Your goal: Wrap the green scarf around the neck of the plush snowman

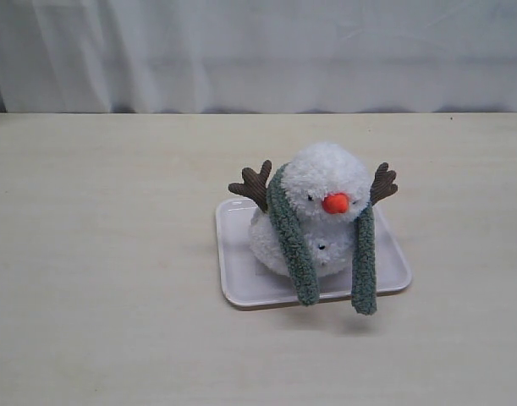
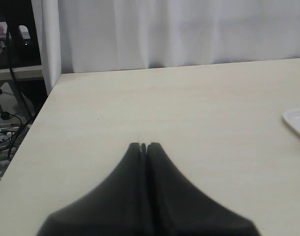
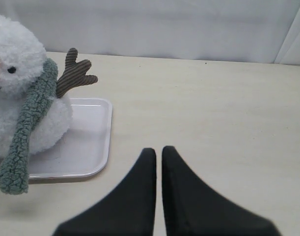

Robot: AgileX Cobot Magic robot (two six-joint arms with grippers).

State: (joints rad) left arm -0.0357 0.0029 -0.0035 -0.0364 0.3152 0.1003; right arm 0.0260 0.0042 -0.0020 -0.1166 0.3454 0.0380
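My left claw [image 2: 143, 146] sat nearest, fingers pressed together on nothing, high over the pale table [image 2: 140, 108]. My right claw [image 3: 158, 149] was the same story: tips drawn in with only a thin slit between them, empty, well away from the tray [image 3: 98, 162]. And there on that white tray stood the snowman [image 1: 326, 173], upright, its orange nose [image 1: 336, 203] toward the exterior camera. The scarf [image 1: 292, 245] ran behind its neck and down over both shoulders, two ends hanging in front, uncrossed. One end reached past the tray's front rim. Brown twig arms [image 1: 251, 184] stuck out on either side. Farthest back hung a white curtain [image 1: 241, 51].
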